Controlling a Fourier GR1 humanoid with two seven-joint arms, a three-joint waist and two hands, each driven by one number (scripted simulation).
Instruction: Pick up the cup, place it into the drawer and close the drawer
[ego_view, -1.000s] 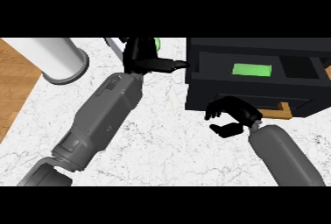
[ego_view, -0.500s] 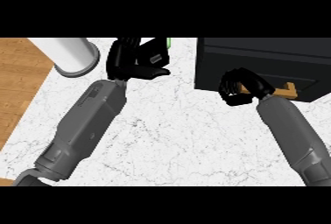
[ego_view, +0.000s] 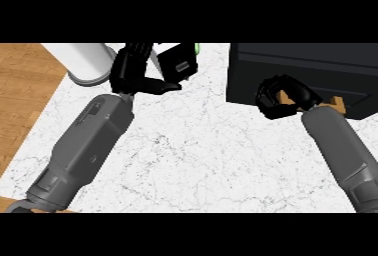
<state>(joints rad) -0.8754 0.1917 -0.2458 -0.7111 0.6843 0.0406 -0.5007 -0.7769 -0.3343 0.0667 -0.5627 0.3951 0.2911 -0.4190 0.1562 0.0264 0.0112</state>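
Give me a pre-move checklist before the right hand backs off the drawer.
1. Is the drawer shut? No open tray shows and the front looks flush with the black cabinet: ok.
2. Is the cup inside? It is not in view: cannot tell.
3. Is the right hand free to leave? Its fingers are curled at the drawer front with the tan handle seen between them: not yet.
4. Is the left hand out of the way? It rests open, fingers up, near the view's top edge: ok.
5. Is the black-and-green object off the left thumb? They are very close: cannot tell.
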